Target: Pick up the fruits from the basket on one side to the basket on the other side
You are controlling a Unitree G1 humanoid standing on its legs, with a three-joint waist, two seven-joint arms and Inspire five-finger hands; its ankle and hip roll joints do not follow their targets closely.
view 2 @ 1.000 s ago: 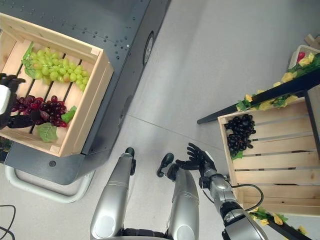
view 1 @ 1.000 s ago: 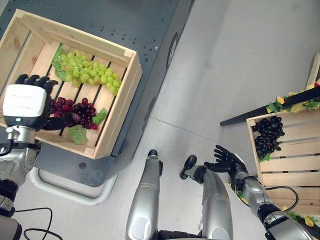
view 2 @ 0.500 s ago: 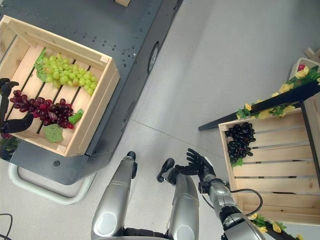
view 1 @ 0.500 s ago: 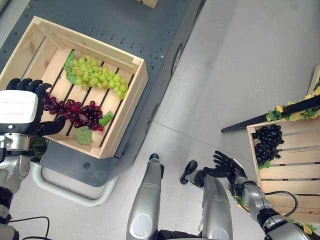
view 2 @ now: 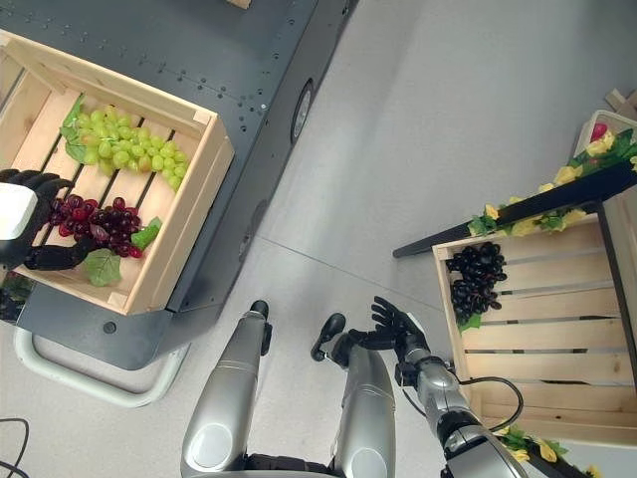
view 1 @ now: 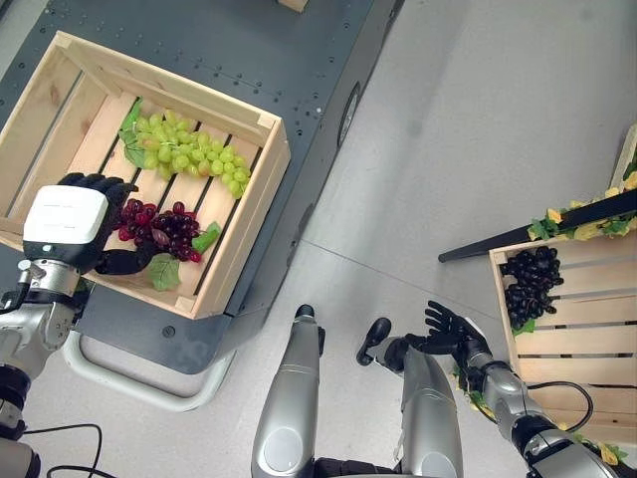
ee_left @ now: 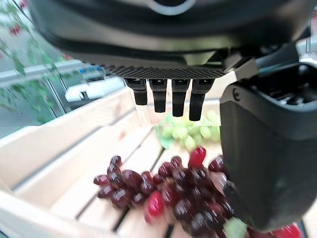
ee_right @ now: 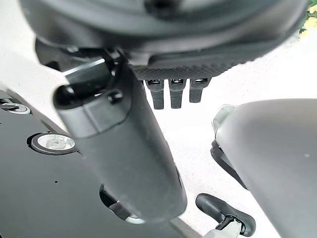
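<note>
The left robot hand (view 1: 68, 224), fingers open, hovers over the red grape bunch (view 1: 157, 228) lying in the slatted wooden crate (view 1: 249, 209). The right robot hand (view 1: 453, 330) hangs open, empty.

Two wooden crates are in sight: one (view 1: 239, 234) on the dark cart (view 1: 299, 60) at the robot's left, one (view 1: 572, 334) at its right. There are three bunches of grapes in all: one green bunch (view 1: 184, 159) and one red bunch (view 1: 159, 227) in the left crate, one black bunch (view 1: 530, 284) in the right crate. Two loose green leaves (view 1: 162, 271) lie by the red bunch. Two robot hands show: the left hand (view 1: 70, 221) and the right hand (view 1: 450, 329)
</note>
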